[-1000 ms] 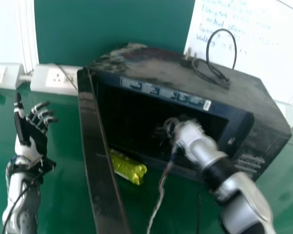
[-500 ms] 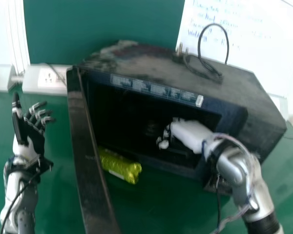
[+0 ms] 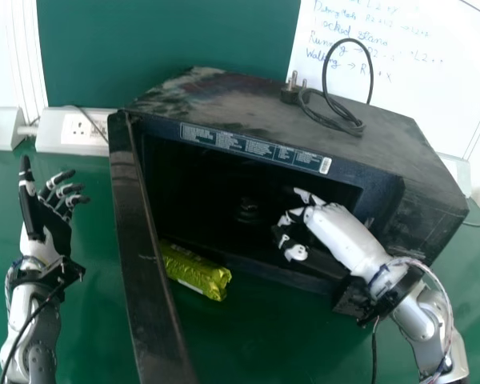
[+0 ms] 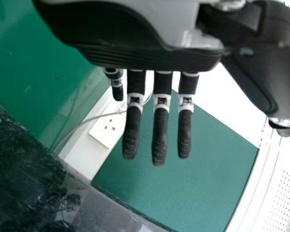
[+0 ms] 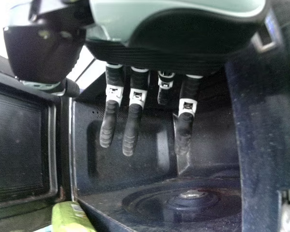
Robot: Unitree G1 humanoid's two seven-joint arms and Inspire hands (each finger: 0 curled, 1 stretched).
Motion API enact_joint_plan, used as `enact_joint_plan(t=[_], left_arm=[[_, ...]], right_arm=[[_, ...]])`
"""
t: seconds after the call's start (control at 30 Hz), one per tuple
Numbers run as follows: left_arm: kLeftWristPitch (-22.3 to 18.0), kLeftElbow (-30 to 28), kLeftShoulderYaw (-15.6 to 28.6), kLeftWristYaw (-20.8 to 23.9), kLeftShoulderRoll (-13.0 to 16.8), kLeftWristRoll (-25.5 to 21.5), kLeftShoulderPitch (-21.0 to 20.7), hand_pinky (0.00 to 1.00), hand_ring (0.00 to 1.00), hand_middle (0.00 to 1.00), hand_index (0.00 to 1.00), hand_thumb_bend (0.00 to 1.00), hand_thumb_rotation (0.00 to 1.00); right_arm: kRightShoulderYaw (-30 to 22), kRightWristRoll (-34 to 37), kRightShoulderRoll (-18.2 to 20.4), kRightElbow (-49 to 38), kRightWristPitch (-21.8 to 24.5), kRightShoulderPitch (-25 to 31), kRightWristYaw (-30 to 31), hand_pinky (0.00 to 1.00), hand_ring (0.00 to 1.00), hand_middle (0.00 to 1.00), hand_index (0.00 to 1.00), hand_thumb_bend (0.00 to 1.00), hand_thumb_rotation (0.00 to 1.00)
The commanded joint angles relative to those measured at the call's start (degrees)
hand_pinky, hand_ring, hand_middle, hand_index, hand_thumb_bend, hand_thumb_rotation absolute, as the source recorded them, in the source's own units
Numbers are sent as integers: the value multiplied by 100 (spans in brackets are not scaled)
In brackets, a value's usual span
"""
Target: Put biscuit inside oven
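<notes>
The green bench carries a black oven, its door open. Towards seven o'clock from the oven's middle, a yellow-green biscuit packet lies beside that door.

Green tabletop, green panel behind, whiteboard w/ handwriting at R, wht socket box at L.
</notes>
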Motion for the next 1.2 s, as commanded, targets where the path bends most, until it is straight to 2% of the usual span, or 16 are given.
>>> enact_joint_plan(t=[0.0,0.23,0.37,0.4,0.43,0.53,0.63,0.7,0.77,0.87,0.93,1.03,1.17], left_arm=[[-75,67,24,-81,38,-28,44,24,31,40,49,52,8],[-141,170,21,-159,73,19,44,23,31,40,49,52,8],[-199,236,73,-239,116,-10,77,23,31,40,49,52,8],[-202,251,92,-261,137,-20,87,23,32,40,49,52,8],[-204,276,113,-294,168,-31,96,23,32,40,49,52,8],[-171,386,189,-418,268,-86,100,23,32,41,49,52,8],[-160,522,249,-616,402,-124,116,23,32,41,49,52,8],[-173,597,268,-761,502,-131,144,23,32,40,49,52,8],[-175,663,277,-900,599,-153,166,24,32,40,49,52,8],[-216,834,304,-1129,746,-170,162,24,31,40,49,52,8],[-269,985,347,-1248,819,-186,132,24,31,40,49,52,8],[-358,1187,432,-1430,923,-243,103,24,31,40,49,52,8],[-380,1303,505,-1555,1013,-286,96,24,31,39,49,52,8]], right_arm=[[-253,121,-138,68,50,173,-69,34,41,51,50,51,17],[-504,493,-144,-5,-174,422,0,32,40,52,50,51,17],[-642,1024,-244,-275,-92,562,341,30,38,53,50,51,17],[-716,1254,-312,-484,93,630,546,30,39,54,61,61,30],[-806,1466,-412,-712,281,697,762,32,41,55,69,68,38],[-1142,1908,-756,-1271,617,799,1280,40,48,58,76,71,49],[-1553,2316,-900,-1898,1328,847,1555,40,48,57,77,72,55],[-1843,2497,-888,-2339,1880,853,1584,40,47,56,76,76,54],[-2157,2501,-820,-2748,2345,875,1501,40,47,55,74,77,47],[-2579,2513,-585,-3377,3273,873,1237,35,42,53,71,82,45],[-2795,2686,-424,-3664,3803,811,1076,33,41,53,69,82,40],[-3108,2880,-382,-3867,4116,813,1070,35,43,54,70,78,35],[-3452,2947,-302,-3829,3993,861,1036,32,39,51,70,75,32]])
